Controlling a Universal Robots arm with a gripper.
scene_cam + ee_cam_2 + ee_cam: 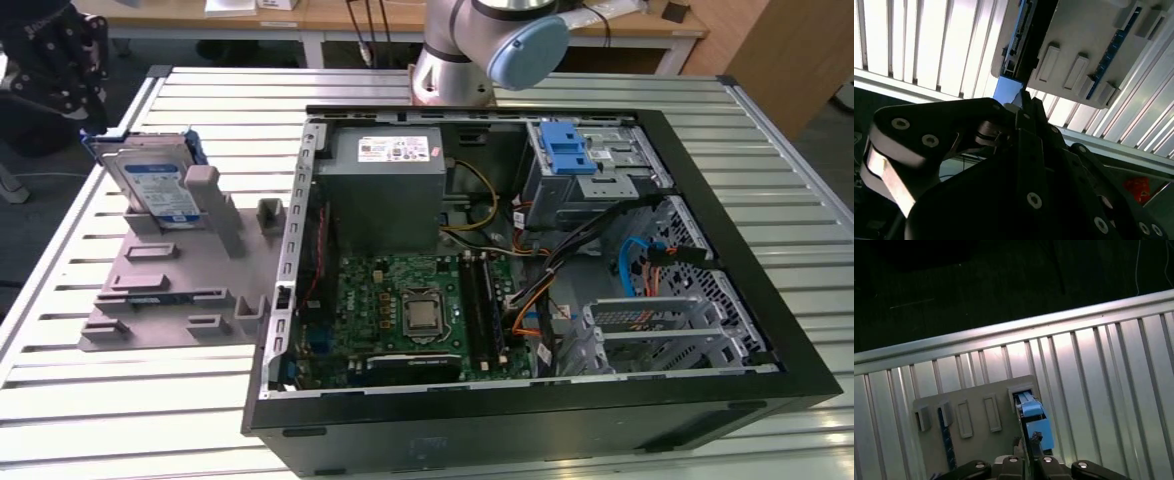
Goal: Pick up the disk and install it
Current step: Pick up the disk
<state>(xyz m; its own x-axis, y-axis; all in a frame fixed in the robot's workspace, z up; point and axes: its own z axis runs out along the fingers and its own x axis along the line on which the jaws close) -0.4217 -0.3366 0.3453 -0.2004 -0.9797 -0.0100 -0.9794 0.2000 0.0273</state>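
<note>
At nine o'clock from the computer case [534, 425] in the exterior view, the disk [150, 185] stands on edge in a grey holder [160, 290]. The gripper [1030, 447] hangs straight above its thin edge, jaws squeezed together, empty.

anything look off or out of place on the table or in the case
Nothing stands out. The disk stands on edge in the grey holder, on the exterior view's left of the open computer case, not yet installed. I see no spill or damage.

Hand [1025, 98] empty, fingers [1030, 127] pressed together; arm [525, 45] bent.
</note>
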